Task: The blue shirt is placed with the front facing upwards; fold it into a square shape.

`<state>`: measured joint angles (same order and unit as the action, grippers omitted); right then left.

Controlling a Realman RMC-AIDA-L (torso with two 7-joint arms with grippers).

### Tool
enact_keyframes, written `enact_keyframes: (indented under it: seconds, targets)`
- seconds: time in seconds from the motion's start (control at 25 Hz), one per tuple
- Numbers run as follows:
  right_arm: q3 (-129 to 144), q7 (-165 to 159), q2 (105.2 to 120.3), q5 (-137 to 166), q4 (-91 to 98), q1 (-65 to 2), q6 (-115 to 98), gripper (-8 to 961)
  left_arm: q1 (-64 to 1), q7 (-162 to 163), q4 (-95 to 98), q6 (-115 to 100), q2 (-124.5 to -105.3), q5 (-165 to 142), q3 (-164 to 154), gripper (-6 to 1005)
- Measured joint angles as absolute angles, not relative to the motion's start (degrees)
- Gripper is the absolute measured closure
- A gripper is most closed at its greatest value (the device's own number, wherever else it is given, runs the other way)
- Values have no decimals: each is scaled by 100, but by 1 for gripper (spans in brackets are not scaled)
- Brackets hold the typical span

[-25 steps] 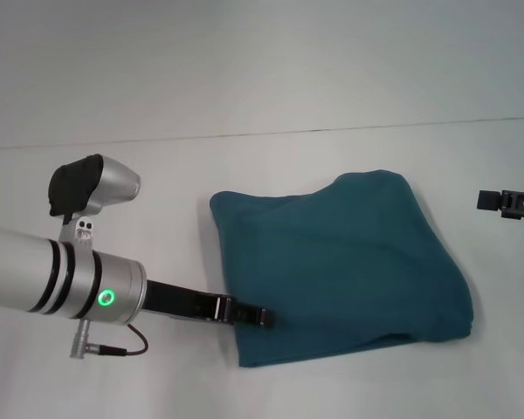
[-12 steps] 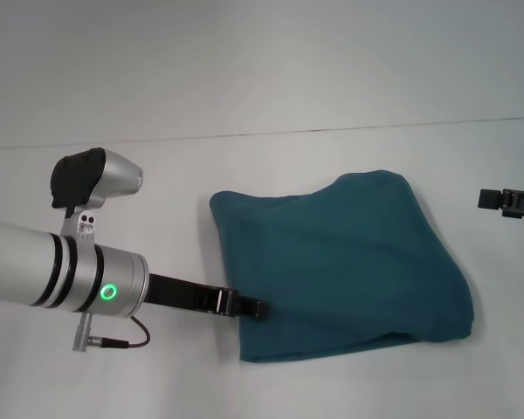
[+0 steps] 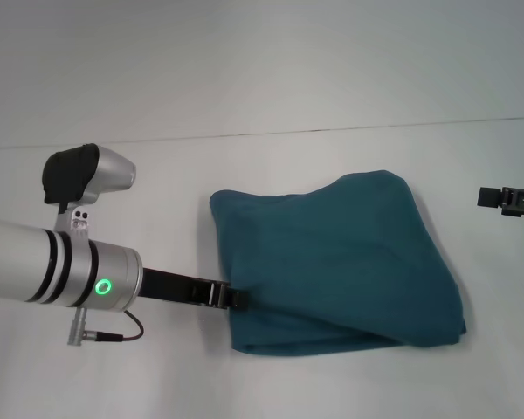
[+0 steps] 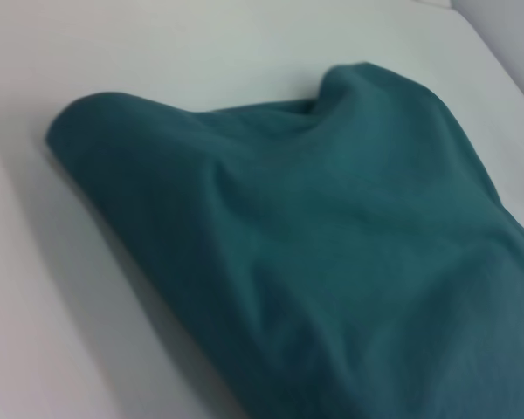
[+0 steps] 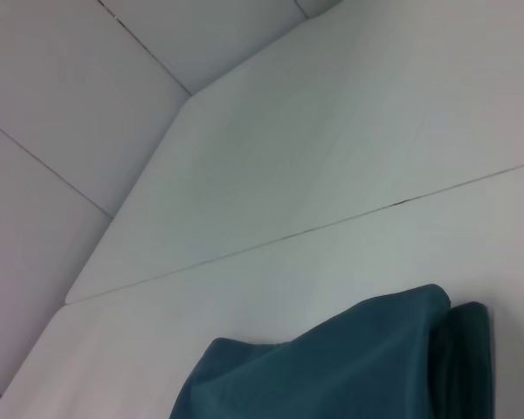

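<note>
While the blue shirt [image 3: 336, 262] is lying folded on the white table [image 3: 271, 87], the left gripper [image 3: 231, 298] is touching its near-left edge, grip state indiscernible; the right gripper [image 3: 511, 200] is idling well apart.

A plain white tabletop [image 3: 271, 78] fills the head view, matte and evenly lit, with only soft shadows. A thin dark seam [image 3: 332, 131] crosses it from side to side, splitting it into a far and a near panel. In the right wrist view the same seam [image 5: 332, 227] shows, and behind the tabletop stands a pale wall [image 5: 44, 113] of large panels with dark joints.
</note>
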<state>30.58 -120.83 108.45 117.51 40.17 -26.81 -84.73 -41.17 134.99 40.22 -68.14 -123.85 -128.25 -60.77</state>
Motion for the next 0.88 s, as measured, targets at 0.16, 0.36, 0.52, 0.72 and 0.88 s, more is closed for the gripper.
enact_keyframes:
  seconds: [0.16,0.36,0.52,0.72,0.88]
  targets:
    - [3058,-12073,10856,11755,4017,-2681,-8455,46,-4102,13499,4025,-6762,-12342,-12836,-6043,921]
    - [3059,-12075,10863,11760,4016,-2681,-8458,47,-4077,13499,4031,-6773,-12274,-12864,-6018,921]
    - [3059,-12079,10865,11761,4017,-2677,-8479,48,-4060,13487,4039,-6818,-12217,-13062,-5723,920]
    - [3059,-12082,10879,11763,4003,-2668,-8489,48,-3955,13330,4076,-7003,-12147,-13201,-5268,920]
    - [3059,-12094,10881,11764,3998,-2665,-8498,47,-3770,13281,4303,-7204,-12168,-13204,-5134,921]
